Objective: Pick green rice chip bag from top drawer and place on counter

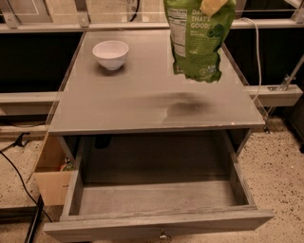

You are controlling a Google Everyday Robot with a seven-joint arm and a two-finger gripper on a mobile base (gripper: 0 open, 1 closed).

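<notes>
The green rice chip bag [199, 40] hangs upright in the air above the right part of the counter [128, 99], its white nutrition panel facing left. My gripper [211, 5] is at the top edge of the camera view, slightly open at the bag's top; only a yellowish fingertip shows. The bag's shadow falls on the counter below it. The top drawer [156, 223] stands pulled open under the counter's front edge, with nothing seen inside.
A white bowl [110, 53] sits on the counter's back left. A cardboard box [50, 182] stands on the floor left of the drawer. A black cable [19, 175] runs over the floor at left. A white cable [256, 57] hangs at right.
</notes>
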